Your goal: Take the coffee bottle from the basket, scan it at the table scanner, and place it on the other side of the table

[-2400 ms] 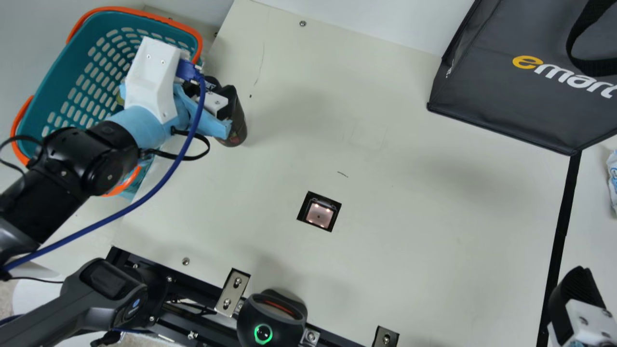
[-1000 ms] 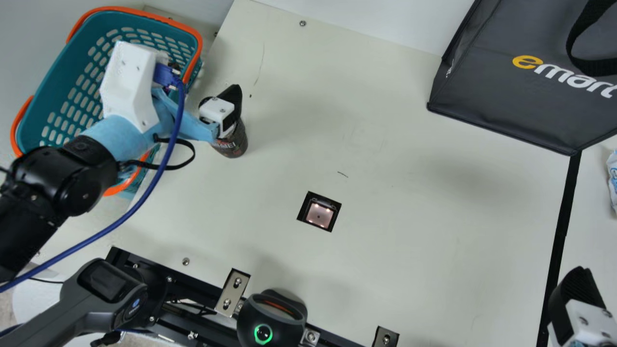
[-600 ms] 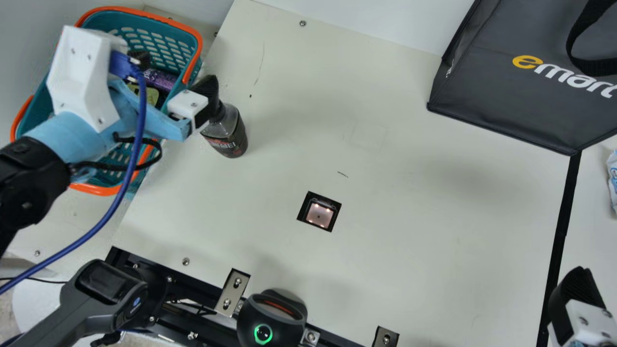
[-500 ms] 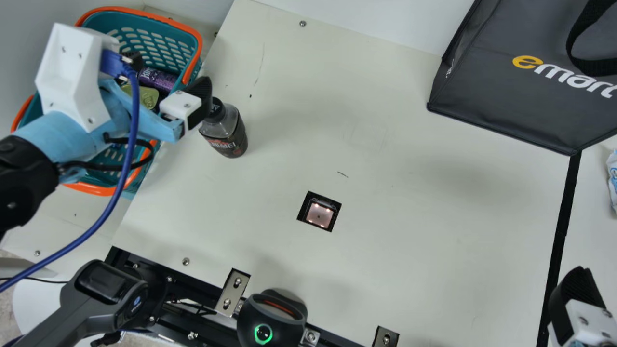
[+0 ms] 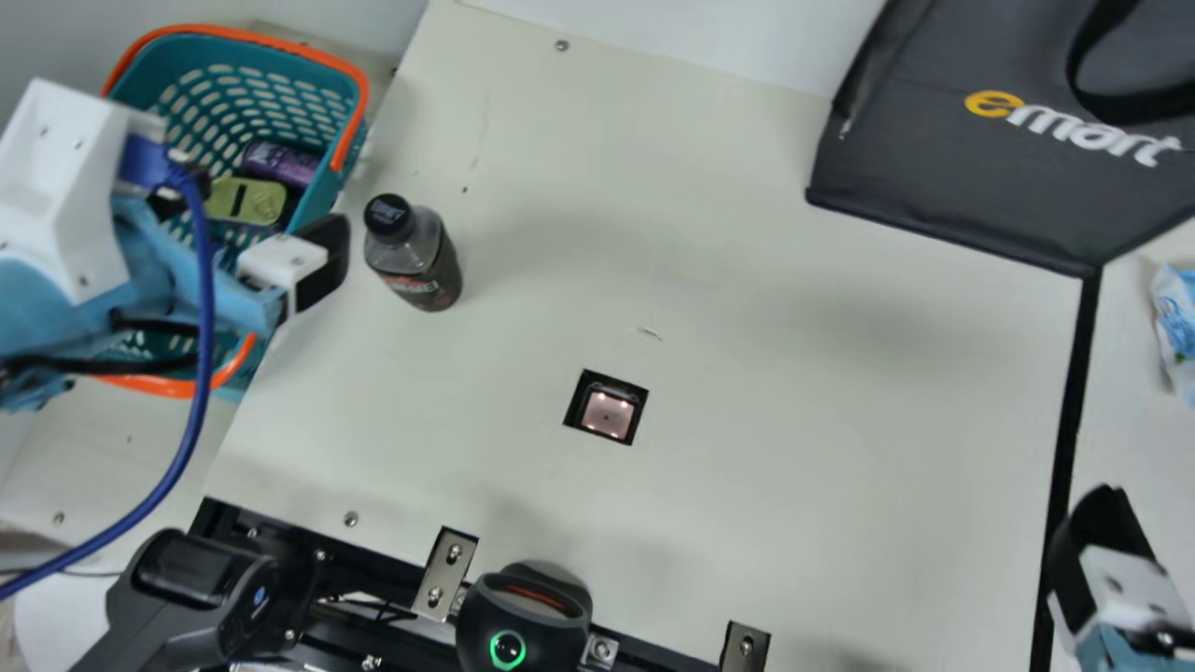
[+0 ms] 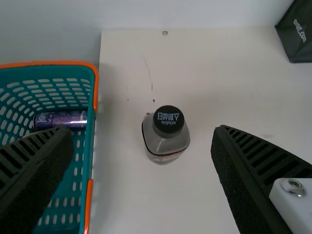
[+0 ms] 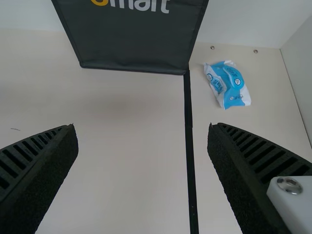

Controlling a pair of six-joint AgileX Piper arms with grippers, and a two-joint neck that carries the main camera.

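Observation:
The dark coffee bottle [image 5: 414,254] with a black cap stands upright on the table, just right of the basket [image 5: 327,182] in the main view. My left gripper [image 5: 257,219] is open at the basket's side, apart from the bottle. In the left wrist view the bottle [image 6: 166,134] appears beyond the spread fingers of my left gripper [image 6: 141,130], touching neither. The table scanner [image 5: 607,417] is set into the tabletop. My right gripper [image 5: 1111,551] is at the main view's right edge; in the right wrist view my right gripper [image 7: 141,129] stands open with nothing held.
Inside the basket lie a purple can [image 5: 280,163] and a yellow-green item [image 5: 245,201]. A dark bag [image 5: 943,177] stands at the back right. A blue-white packet [image 7: 227,84] lies beyond the black tape line [image 7: 189,131]. A black scanner device [image 5: 523,621] sits at the near edge.
My left gripper has let go of the bottle and drawn back leftward from it, toward the basket side. The bottle stays standing on the table. The neck camera has turned slightly.

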